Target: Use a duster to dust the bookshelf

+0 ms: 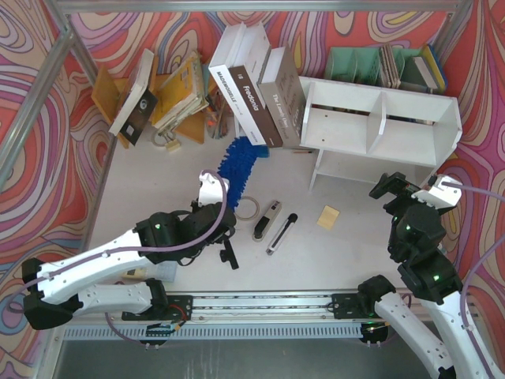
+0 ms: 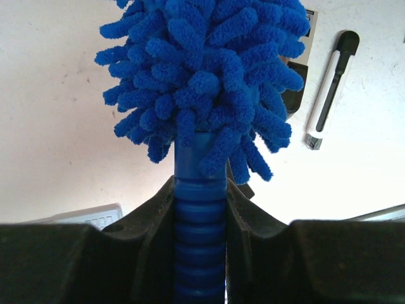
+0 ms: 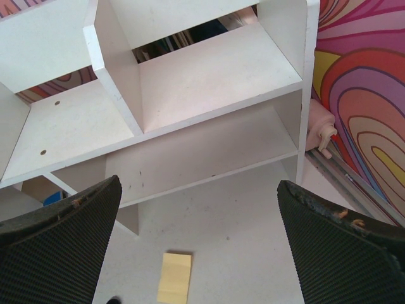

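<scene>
My left gripper (image 2: 200, 206) pinches the duster (image 1: 241, 161) by its handle, left of the bookshelf (image 1: 343, 92), near the books (image 1: 256, 99). My right gripper (image 3: 199, 221) is spread wide, facing the shelf.

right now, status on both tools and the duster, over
Left tool shut on the duster, at its handle. Right tool open, empty, facing the bookshelf. Shelf not yet touched; books lean at its left end.

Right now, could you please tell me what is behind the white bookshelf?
A pale green file organizer holding several books stands behind the bookshelf. Its base and the table between them are covered by the bookshelf's boards.
</scene>
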Controlling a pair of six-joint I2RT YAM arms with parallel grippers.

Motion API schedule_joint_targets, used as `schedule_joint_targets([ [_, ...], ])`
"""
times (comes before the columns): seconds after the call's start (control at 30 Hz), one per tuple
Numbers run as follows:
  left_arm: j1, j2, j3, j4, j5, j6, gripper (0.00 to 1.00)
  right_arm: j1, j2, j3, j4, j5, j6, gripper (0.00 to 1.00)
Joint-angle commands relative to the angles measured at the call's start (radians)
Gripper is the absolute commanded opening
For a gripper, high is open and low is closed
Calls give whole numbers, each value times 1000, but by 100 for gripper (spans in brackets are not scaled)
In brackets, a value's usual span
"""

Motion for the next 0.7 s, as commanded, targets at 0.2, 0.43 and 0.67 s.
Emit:
schedule_joint_targets([
  [0.2,7,59,110,-24,-15,53,0,-2,-9,-2,14,8,-7,99],
  [0.43,5,108,104,87,80,76,0,-1,-9,-2,14,8,-7,99],
  [0.67,-13,147,96,202,151,73,0,0,-8,-2,16,9,-8,99],
])
